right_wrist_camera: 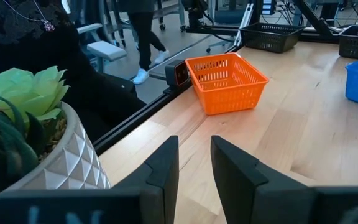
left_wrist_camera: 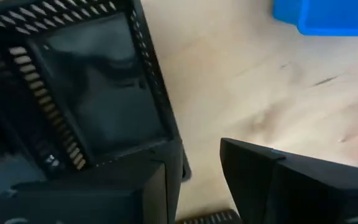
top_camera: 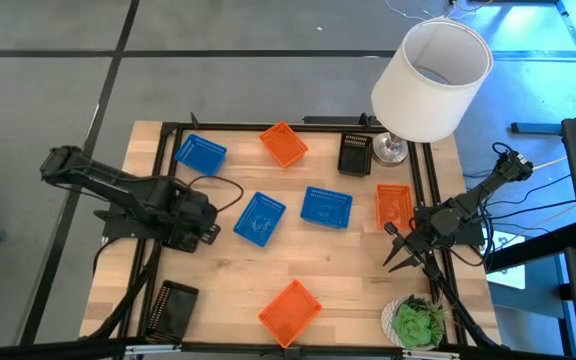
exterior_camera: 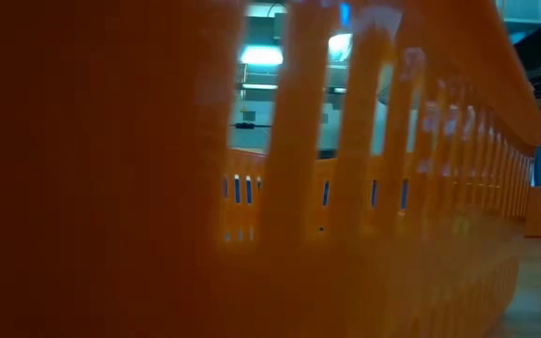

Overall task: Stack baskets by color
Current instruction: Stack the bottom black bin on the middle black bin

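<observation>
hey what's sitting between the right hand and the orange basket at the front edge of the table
Nothing. In the high view only bare wood separates the right hand from the front orange basket; the potted plant stands off to the side. The right wrist view shows the same.

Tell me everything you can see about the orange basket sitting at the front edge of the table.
The orange basket is a small, shallow, rectangular tray of what looks like plastic, with walls cut into upright slots. It stands upright and empty on the wooden table, turned at an angle to the table's edges, near the front edge between the black basket and the potted plant. Nothing touches it. It fills the low view, and the right wrist view shows its sides flaring outward toward the rim.
</observation>
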You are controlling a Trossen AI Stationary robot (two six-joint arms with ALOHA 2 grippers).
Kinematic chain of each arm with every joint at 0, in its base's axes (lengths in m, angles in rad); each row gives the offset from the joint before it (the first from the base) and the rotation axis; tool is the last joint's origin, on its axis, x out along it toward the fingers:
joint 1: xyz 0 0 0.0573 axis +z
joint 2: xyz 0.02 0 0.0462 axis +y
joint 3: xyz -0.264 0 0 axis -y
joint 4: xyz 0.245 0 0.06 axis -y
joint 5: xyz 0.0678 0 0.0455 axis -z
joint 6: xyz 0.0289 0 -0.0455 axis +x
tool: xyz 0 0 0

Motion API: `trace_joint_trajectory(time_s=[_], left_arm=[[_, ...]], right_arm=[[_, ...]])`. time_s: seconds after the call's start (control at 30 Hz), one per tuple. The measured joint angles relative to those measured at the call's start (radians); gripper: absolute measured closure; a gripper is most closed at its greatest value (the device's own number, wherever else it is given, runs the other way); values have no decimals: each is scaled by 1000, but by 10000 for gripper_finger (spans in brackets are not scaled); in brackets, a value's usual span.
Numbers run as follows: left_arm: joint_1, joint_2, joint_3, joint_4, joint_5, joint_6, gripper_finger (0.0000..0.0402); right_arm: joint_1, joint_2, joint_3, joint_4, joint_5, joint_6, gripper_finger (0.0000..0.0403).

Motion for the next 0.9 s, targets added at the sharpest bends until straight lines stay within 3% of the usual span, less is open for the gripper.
trace_joint_trajectory(time_s=[0.33,0.57,0.7,0.9], left_arm=[[-226,95,1,222,193,-208,302],[-443,171,1,415,112,-494,302],[-550,230,1,497,39,-592,302],[-661,324,0,569,33,-694,302]], right_arm=[[0,-2,0,7,0,5,309],[0,-2,0,11,0,4,309],[0,-2,0,12,0,3,309],[0,-3,0,13,0,1,309]])
